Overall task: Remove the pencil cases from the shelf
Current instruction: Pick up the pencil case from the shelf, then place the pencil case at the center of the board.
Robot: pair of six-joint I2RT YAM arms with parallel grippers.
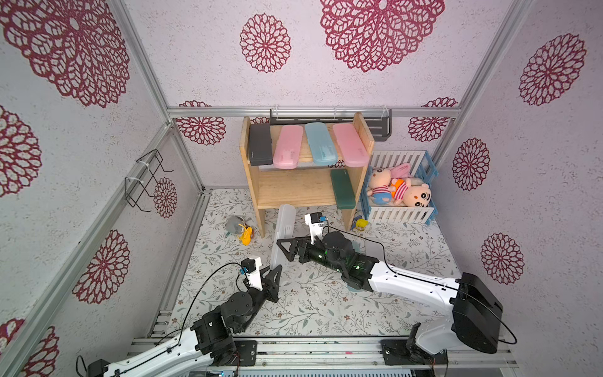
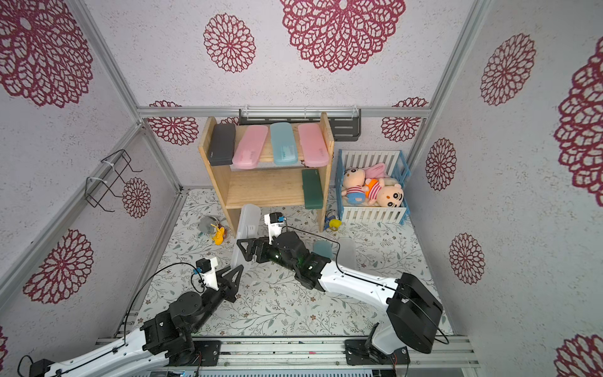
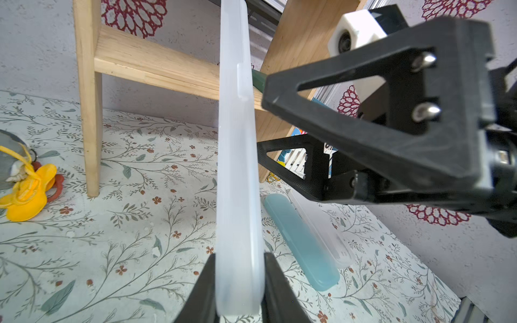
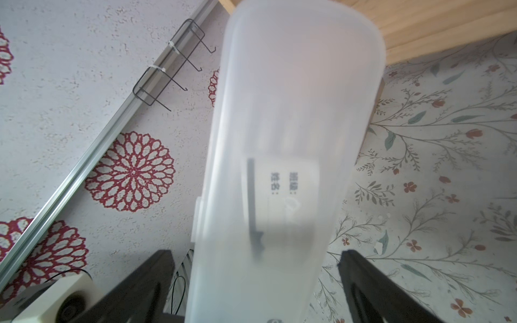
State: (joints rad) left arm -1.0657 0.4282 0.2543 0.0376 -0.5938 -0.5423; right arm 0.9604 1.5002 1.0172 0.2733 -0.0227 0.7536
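The left gripper point(image 3: 240, 282) has its fingers point(image 3: 279, 288) clamped on the near end of a frosted clear pencil case point(image 3: 237, 167), whose far end reaches toward the shelf point(image 1: 293, 191). The right gripper point(image 4: 254, 253) stands wide apart around the same case, with a gap at one finger. Below lies a floral mat point(image 1: 326, 310) between rosette-papered walls. A black case point(image 1: 260, 143), two pink cases point(image 1: 287, 147) and a light blue case point(image 1: 321, 143) lie on the top board, a dark green case point(image 1: 342, 189) on the lower. Only the left wrist view shows clearly a teal case point(image 3: 302, 246) beside a second clear case point(image 3: 333, 235), flat on the mat.
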